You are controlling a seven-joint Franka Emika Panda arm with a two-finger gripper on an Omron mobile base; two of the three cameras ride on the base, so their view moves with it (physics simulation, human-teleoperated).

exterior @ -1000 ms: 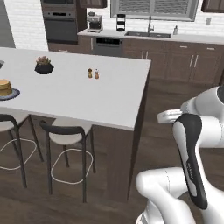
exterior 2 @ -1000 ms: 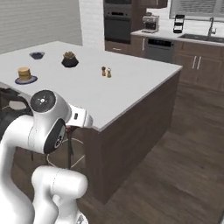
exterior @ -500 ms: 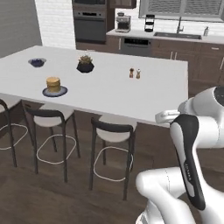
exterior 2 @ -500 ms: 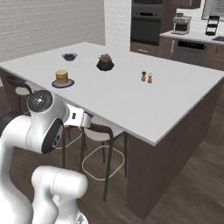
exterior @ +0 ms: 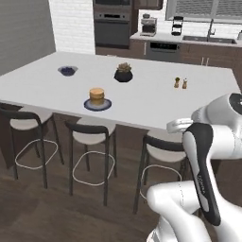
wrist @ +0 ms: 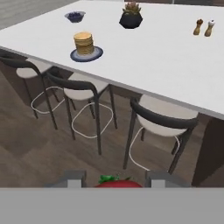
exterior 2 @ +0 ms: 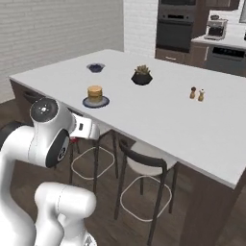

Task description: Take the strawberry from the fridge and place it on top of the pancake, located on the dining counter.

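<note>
Over the last second the whole picture has shifted in both base views: the base has driven along the dining counter (exterior: 142, 101), so this is a move of the camera and not of the objects. The pancake (exterior: 97, 96), on its dark blue plate (exterior: 98, 105), has gone from the left edge of the left base view to left of centre.

In the hand view the strawberry (wrist: 117, 181) sits at the bottom centre, red with a green top, between the fingertips (wrist: 72, 179) of the gripper (wrist: 114, 180), which is clamped on it. The pancake lies in that view's upper left, well apart from the berry.

Judgement: the carry is well advanced; the approach across the stools (exterior: 87, 137) and the placing remain.
</note>
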